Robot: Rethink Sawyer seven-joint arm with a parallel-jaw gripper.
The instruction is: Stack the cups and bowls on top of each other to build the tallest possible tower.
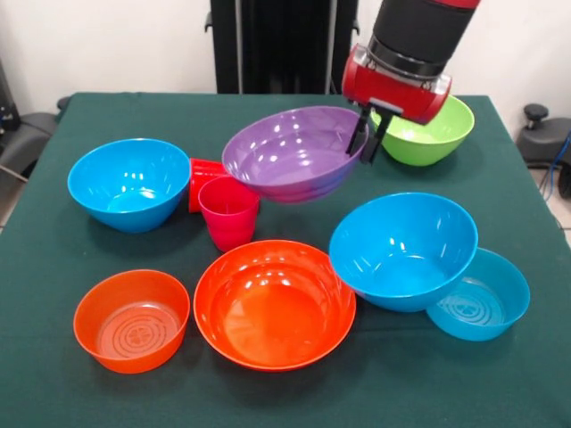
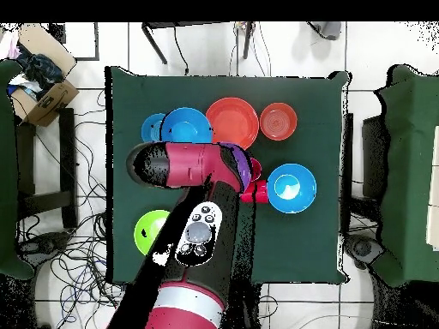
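End effector [image 1: 367,138]: pinching purple bowl [image 1: 294,153] rim, lifting it off tabletop [image 1: 53,374].
Progress: no stacking yet; all bowls, cups remaining.

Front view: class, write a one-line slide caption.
Gripper fingers pinch the glossy purple plastic bowl by its rim, lifted and tilted.

White wall [image 1: 107,45]; tiled floor [image 2: 377,300], cables [image 2: 77,248].
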